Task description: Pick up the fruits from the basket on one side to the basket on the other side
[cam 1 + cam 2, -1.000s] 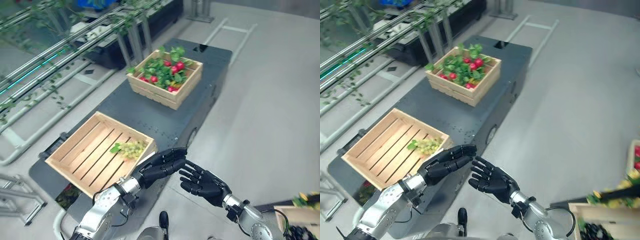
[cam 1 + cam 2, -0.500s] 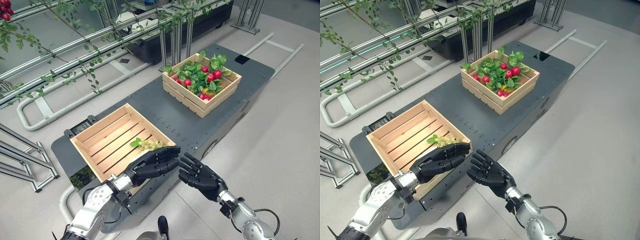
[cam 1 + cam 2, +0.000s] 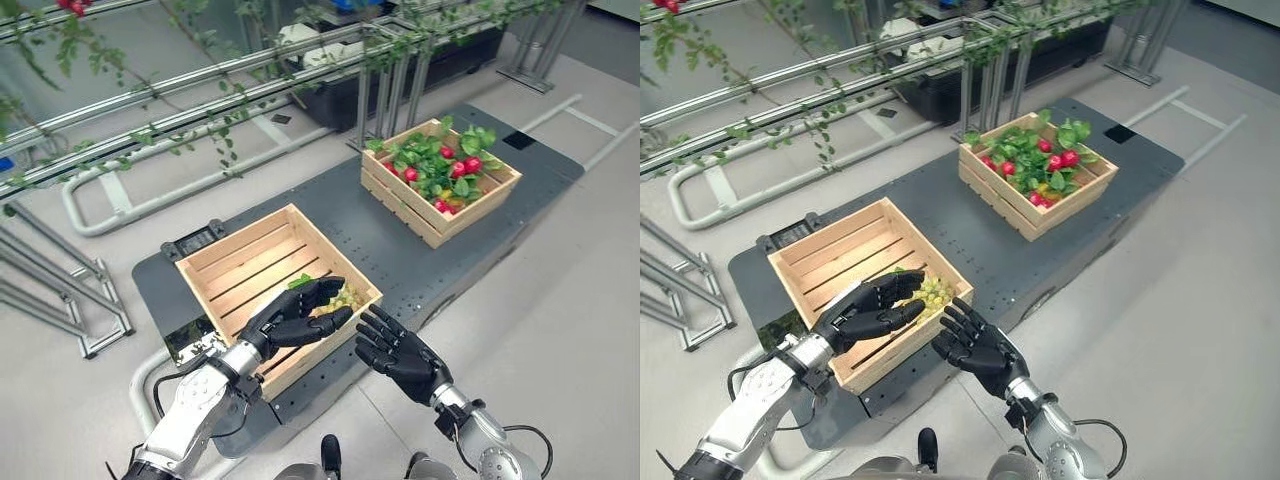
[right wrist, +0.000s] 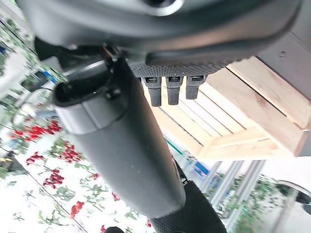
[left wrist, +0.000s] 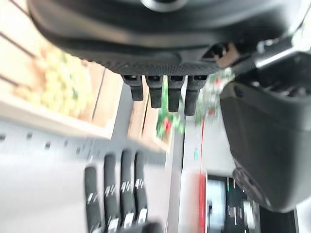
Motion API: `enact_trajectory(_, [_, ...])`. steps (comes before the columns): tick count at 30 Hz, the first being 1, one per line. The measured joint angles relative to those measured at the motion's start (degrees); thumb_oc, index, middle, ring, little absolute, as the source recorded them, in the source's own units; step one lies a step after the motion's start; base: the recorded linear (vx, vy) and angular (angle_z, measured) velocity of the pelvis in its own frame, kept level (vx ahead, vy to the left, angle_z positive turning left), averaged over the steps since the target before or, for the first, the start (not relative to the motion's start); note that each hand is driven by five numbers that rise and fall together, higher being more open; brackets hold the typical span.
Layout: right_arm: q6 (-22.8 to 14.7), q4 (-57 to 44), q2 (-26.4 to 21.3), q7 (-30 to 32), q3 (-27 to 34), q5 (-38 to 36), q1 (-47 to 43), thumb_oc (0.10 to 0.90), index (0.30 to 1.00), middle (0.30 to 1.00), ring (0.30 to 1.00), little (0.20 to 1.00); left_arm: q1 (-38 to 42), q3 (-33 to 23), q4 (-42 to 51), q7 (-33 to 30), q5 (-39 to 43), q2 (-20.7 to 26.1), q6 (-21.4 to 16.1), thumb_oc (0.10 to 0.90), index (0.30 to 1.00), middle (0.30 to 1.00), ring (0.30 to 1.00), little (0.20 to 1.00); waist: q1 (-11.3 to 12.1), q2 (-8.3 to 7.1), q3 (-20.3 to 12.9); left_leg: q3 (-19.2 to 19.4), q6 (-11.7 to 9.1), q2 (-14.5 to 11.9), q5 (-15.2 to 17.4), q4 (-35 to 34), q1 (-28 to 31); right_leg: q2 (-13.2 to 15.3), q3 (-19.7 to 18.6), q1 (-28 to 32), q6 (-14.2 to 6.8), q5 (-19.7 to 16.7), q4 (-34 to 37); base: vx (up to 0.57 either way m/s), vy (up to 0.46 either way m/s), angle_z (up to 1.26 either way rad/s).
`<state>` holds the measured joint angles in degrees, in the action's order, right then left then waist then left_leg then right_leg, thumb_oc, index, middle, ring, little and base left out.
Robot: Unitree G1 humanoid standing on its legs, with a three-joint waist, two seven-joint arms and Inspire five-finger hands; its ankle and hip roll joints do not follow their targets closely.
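A wooden crate (image 3: 250, 262) stands at the near end of a dark grey platform (image 3: 350, 235). A bunch of green grapes (image 3: 934, 291) lies in its near right corner, seen too in the left wrist view as grapes (image 5: 58, 82). My left hand (image 3: 290, 318) hovers open over that corner, fingers loosely curved, high above the grapes and holding nothing. My right hand (image 3: 400, 355) is open with spread fingers, off the platform's front edge next to the crate's corner. A second crate (image 3: 440, 185) at the far end holds red fruits among green leaves.
Metal rails with trailing vines (image 3: 200, 110) run along the far side of the platform. A steel tube frame (image 3: 60, 290) stands on the floor to the left. Bare grey floor (image 3: 560, 300) lies to the right.
The whole picture has shifted, so the camera has moved. My left hand has come further over the near crate's corner, high above the grapes. The right hand stays open next to it.
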<state>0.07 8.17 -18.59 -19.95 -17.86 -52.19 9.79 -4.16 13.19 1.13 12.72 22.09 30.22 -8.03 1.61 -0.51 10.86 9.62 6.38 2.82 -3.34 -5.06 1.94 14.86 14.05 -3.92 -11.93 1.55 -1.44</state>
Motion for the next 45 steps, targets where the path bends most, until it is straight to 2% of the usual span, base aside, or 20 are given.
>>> enact_trajectory(2, [-0.21,0.04,0.24,0.0,-0.01,0.0,0.25,0.8,0.9,0.9,0.9,0.9,-0.07,-0.58,-0.17,-1.48,-0.11,-0.09,-0.46,0.8,0.9,0.9,0.9,0.9,-0.24,-1.76,0.44,-1.42,-1.25,0.14,0.11,0.01,0.07,0.92,-1.98,0.01,0.31,-3.12,3.6,0.11,-0.375,0.47])
enact_trajectory(4, [-0.23,0.11,0.39,-0.01,-0.04,0.04,0.93,0.8,0.9,0.9,0.9,0.9,-0.35,-1.12,-0.16,-2.83,-0.75,0.21,-0.85,0.8,0.9,0.9,0.9,0.9,-0.46,-4.04,0.37,-2.71,-3.21,0.09,0.21,0.05,0.3,0.74,-3.08,1.09,1.64,-4.27,4.68,0.11,-0.267,0.49])
enact_trajectory(5, [-0.23,0.21,0.36,-0.02,-0.03,0.08,1.19,0.8,0.9,0.9,0.9,0.9,-0.8,-1.39,-0.18,-3.94,-1.14,0.22,-1.09,0.8,0.9,0.9,0.9,0.9,-0.55,-5.12,0.39,-3.08,-4.6,-0.22,0.43,0.08,0.77,0.17,-3.66,1.88,-0.03,-8.34,5.26,0.08,-0.186,0.3])
enact_trajectory(6, [-0.22,0.42,-0.55,-0.06,0.1,0.09,1.03,0.8,0.9,0.9,0.9,0.9,-1.83,-1.4,-0.01,-5.07,-1.16,-0.38,-1.3,0.8,0.9,0.9,0.9,0.9,-0.43,-4.4,0.33,-2.69,-6.11,-2.39,0.65,0.21,1.11,-2.25,-3.78,3.18,1.13,-8.06,6.44,0.12,-0.277,0.13])
enact_trajectory(8, [-0.22,0.4,-1.57,-0.08,0.59,0.06,0.5,0.8,0.9,0.9,0.9,0.9,-2.81,-1.44,0.09,-6.53,-1.25,-0.43,-1.62,0.8,0.9,0.9,0.9,0.9,-0.33,-3.7,0.37,-2.62,-7.87,-5.28,0.88,0.0,1.83,-5.0,-3.5,3.84,2.82,-7.24,6.55,0.12,-0.217,-0.06])
enact_trajectory(12, [-0.18,-0.35,-2.03,-0.06,3.69,0.06,0.64,0.8,0.9,0.9,0.9,0.9,-2.18,-1.57,0.09,-11.68,-4.13,-0.81,-3.02,0.8,0.9,0.9,0.9,0.9,-1.52,-3.46,0.51,-2.17,-9.74,-8.58,1.5,-0.02,2.39,-8.07,-2.18,5.17,4.87,-5.86,6.53,0.07,-0.089,0.04])
enact_trajectory(15, [-0.18,-1.85,-2.36,-0.07,4.2,0.06,1.03,0.8,0.9,0.9,0.9,0.9,-1.75,-3.47,0.1,-15.57,-8.59,-0.91,-5.15,0.8,0.9,0.9,0.9,0.9,-2.52,-3.32,0.61,-2.8,-10.15,-8.95,1.53,-0.02,2.22,-8.35,-0.93,5.61,5.09,-5.33,6.54,0.03,-0.024,0.16])
enact_trajectory(21, [0.15,-1.81,-2.25,-0.07,3.71,0.06,1.5,0.8,0.9,0.9,0.9,0.9,-1.43,-7.76,-0.06,-24.16,-21.02,0.59,-6.05,0.8,0.9,0.9,0.9,0.9,-2.37,-2.8,0.76,-3.13,-10.0,-8.66,1.61,-0.4,1.74,-7.77,-0.7,5.53,4.79,-5.0,6.56,0.04,0.061,0.08])
enact_trajectory(27, [2.48,-1.71,-2.65,-0.07,3.84,0.55,2.97,0.8,0.9,0.9,0.9,0.9,-0.63,-9.31,-2.84,-30.69,-34.0,8.19,-6.04,0.8,0.9,0.9,0.9,0.9,-3.03,-2.4,0.76,-2.99,-9.85,-8.0,1.63,-0.01,0.78,-7.42,-0.94,4.08,4.54,-5.08,6.52,0.0,0.12,-0.01])
enact_trajectory(29, [3.08,-1.49,-3.64,-0.07,3.89,2.94,3.44,0.8,0.9,0.9,0.9,0.9,-0.03,-9.31,-4.84,-31.55,-37.2,11.6,-5.89,0.8,0.9,0.9,0.9,0.9,-3.66,-2.06,0.92,-2.92,-9.66,-7.72,1.49,0.0,-0.01,-7.05,-1.04,3.25,4.3,-5.23,6.52,-0.03,0.112,-0.01])
enact_trajectory(33, [3.77,2.23,-6.46,-0.07,3.85,10.54,4.67,0.8,0.9,0.9,0.9,0.9,1.35,-9.11,-7.82,-33.17,-41.59,13.47,-3.86,0.8,0.9,0.9,0.9,0.9,-4.06,-1.66,1.19,-2.34,-9.43,-7.2,1.62,-0.01,-0.6,-6.38,-1.41,2.33,3.86,-5.5,6.52,-0.04,0.082,-0.06])
enact_trajectory(36, [4.25,3.68,-8.9,-0.07,3.74,13.56,5.76,0.8,0.9,0.9,0.9,0.9,1.78,-8.83,-9.33,-34.66,-43.63,14.33,-2.23,0.8,0.9,0.9,0.9,0.9,-4.01,-1.26,1.71,-2.07,-9.23,-6.91,1.48,0.0,-1.4,-6.34,-2.14,1.36,3.7,-5.65,6.51,-0.08,0.055,-0.06])
enact_trajectory(39, [4.55,4.46,-11.18,-0.08,3.44,13.63,5.52,0.8,0.9,0.9,0.9,0.9,3.14,-6.33,-11.53,-36.27,-46.56,16.48,-0.53,0.8,0.9,0.9,0.9,0.9,-4.02,-0.76,3.73,-1.66,-9.0,-6.83,1.12,0.0,-2.65,-6.32,-2.46,-0.02,3.49,-6.08,6.51,-0.05,0.067,-0.05])
enact_trajectory(42, [5.32,4.99,-12.02,-0.07,3.01,13.54,3.33,0.8,0.9,0.9,0.9,0.9,6.9,-0.89,-13.89,-37.39,-50.36,18.87,1.44,0.8,0.9,0.9,0.9,0.9,-4.13,-0.71,6.91,-1.6,-8.96,-6.73,1.1,0.75,-4.43,-6.17,-2.67,-1.65,3.46,-6.4,6.27,-0.08,0.045,-0.01])
enact_trajectory(45, [6.29,4.97,-12.24,-0.07,2.4,13.53,-1.37,0.8,0.9,0.9,0.9,0.9,13.86,4.28,-17.27,-38.55,-52.73,20.15,3.42,0.8,0.9,0.9,0.9,0.9,-4.52,-1.29,11.65,-1.6,-8.82,-6.64,1.06,3.18,-8.24,-5.93,-2.82,-4.66,3.8,-7.05,5.29,-0.05,0.015,0.04])
